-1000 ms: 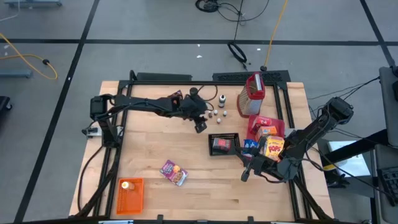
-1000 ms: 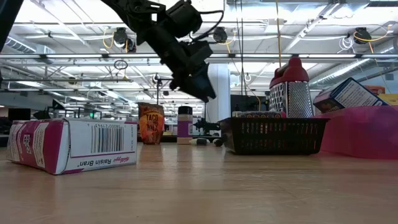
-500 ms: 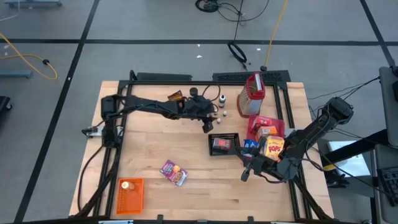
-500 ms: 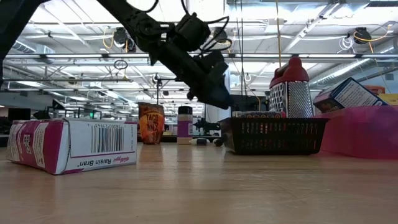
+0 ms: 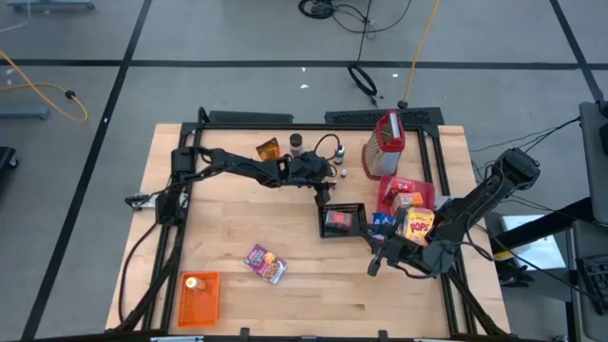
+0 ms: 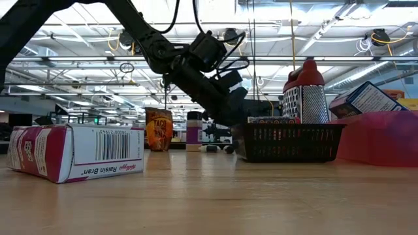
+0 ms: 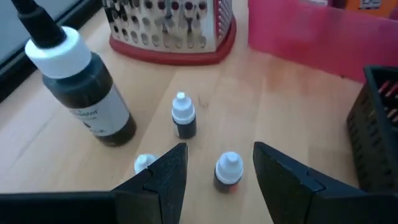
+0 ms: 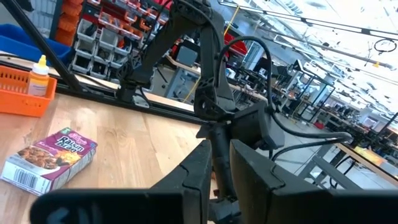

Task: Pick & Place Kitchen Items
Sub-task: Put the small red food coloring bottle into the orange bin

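My left gripper (image 7: 219, 179) is open and low over the table, behind the black mesh basket (image 5: 342, 218). It points at three tiny white-capped bottles standing on the wood. One bottle (image 7: 228, 169) stands between the fingertips, and I see no touch. Another (image 7: 184, 116) stands farther on, and the third (image 7: 144, 163) is beside the finger. A larger dark bottle (image 7: 84, 90) stands nearby. A purple Raisin Bran box (image 5: 265, 263) lies near the front. My right gripper (image 5: 375, 268) hangs slightly open and holds nothing, over the table's near right.
A red-topped grater (image 5: 385, 147) stands at the far right. The red tray (image 5: 407, 195) with several snack boxes sits beside the basket. A taco packet (image 5: 269, 149) stands at the far middle. An orange crate (image 5: 199, 296) with a small bottle sits at the near left corner.
My left gripper has sunk toward the table and reached toward the right edge, tipping its fingers nearer level, until it is low beside the basket at the tiny bottles. Its opening looks unchanged. My right arm has kept still.
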Robot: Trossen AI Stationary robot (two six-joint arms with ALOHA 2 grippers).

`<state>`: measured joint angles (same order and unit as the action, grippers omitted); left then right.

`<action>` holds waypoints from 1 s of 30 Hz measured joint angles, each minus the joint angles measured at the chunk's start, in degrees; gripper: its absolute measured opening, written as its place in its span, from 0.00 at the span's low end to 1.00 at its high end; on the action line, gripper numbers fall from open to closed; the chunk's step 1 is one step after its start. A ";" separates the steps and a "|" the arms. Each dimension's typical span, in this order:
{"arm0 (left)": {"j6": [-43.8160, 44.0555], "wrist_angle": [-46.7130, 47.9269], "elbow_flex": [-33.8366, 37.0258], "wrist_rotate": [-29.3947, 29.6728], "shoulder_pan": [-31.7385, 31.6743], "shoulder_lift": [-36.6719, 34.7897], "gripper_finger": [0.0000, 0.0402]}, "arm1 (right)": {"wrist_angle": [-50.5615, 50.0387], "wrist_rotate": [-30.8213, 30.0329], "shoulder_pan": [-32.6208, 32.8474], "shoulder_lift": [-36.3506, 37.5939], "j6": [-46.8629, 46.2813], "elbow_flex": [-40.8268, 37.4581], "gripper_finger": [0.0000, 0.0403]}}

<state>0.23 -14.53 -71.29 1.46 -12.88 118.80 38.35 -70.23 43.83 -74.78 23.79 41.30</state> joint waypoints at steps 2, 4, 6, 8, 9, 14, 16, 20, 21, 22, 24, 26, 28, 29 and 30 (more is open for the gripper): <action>0.00 0.37 -0.01 0.11 -0.01 0.17 0.46 | 0.00 -0.01 0.00 0.00 0.00 0.00 0.13; 0.00 0.26 0.01 0.12 -0.02 0.24 0.46 | 0.00 -0.01 0.00 0.00 0.01 0.00 0.13; 0.00 -0.39 0.01 0.12 -0.02 0.18 0.46 | 0.00 -0.01 0.00 0.00 0.01 0.00 0.13; 0.00 -0.63 0.01 0.12 0.00 0.18 0.46 | 0.00 0.02 0.00 0.00 0.02 0.00 0.13; 0.01 -0.68 0.01 0.12 0.00 0.18 0.46 | 0.01 0.02 0.00 0.00 0.02 0.00 0.13; 0.21 -1.20 0.01 0.12 0.00 0.16 0.46 | 0.02 0.02 0.00 0.00 0.02 0.00 0.13; 0.32 -1.06 0.01 0.03 0.06 0.18 0.46 | 0.02 0.02 0.00 0.00 0.02 0.00 0.13; 0.96 -1.17 0.01 -1.89 0.19 0.18 0.46 | 0.04 0.02 0.00 0.00 0.02 0.00 0.13; 0.96 -1.15 0.01 -1.92 0.29 0.18 0.46 | 0.04 0.02 0.00 0.00 0.02 0.00 0.13; 0.94 -1.13 0.01 -1.96 0.33 0.18 0.46 | 0.04 0.04 0.00 0.00 0.02 0.00 0.13; 0.96 -1.13 0.01 -2.30 0.54 0.18 0.46 | 0.04 0.04 0.00 0.00 0.04 0.00 0.13; 0.95 -1.00 0.01 -2.34 0.69 0.18 0.46 | 0.04 0.04 0.00 0.00 0.03 0.00 0.13; 0.92 -1.00 0.01 -2.45 0.75 0.18 0.46 | 0.05 0.04 0.00 0.00 0.05 0.00 0.13; 0.94 -0.96 0.01 -2.50 0.75 0.18 0.46 | 0.04 0.04 0.00 0.00 0.05 0.00 0.13; 0.96 -0.80 0.01 -2.50 0.74 0.18 0.46 | 0.07 0.04 0.00 0.00 0.05 0.00 0.13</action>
<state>1.19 -15.33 -71.29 -1.03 -12.14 118.98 38.41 -70.19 43.83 -74.78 23.83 41.30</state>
